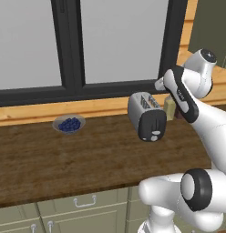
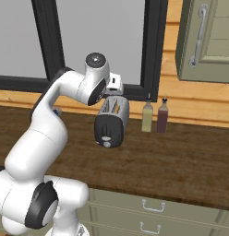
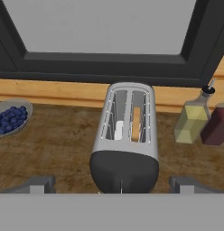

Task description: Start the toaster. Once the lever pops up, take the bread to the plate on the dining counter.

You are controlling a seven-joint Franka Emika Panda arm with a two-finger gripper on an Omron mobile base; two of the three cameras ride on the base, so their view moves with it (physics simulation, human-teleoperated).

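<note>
The silver-grey toaster (image 1: 143, 109) (image 2: 114, 110) (image 3: 127, 131) stands on the brown worktop (image 1: 87, 159) below the window. The bread (image 3: 136, 122) stands on edge in one of its two top slots. The toaster's dark end panel faces the robot, with the pale lever (image 1: 156, 133) (image 2: 106, 138) low on it. In the hand view my gripper (image 3: 113, 185) hangs open above the toaster's near end, one fingertip at each side and nothing between them. In both base views the arm bends over the toaster from the near side. The plate and the dining counter are out of view.
A small grey bowl of blueberries (image 1: 69, 124) (image 3: 10, 117) sits left of the toaster. Two bottles (image 2: 147, 117) (image 2: 162, 116) stand to its right by the wall. The dark window frame (image 1: 74, 86) runs behind, a wall cabinet (image 2: 204, 37) hangs at the right, and drawers (image 1: 83, 202) lie below the worktop.
</note>
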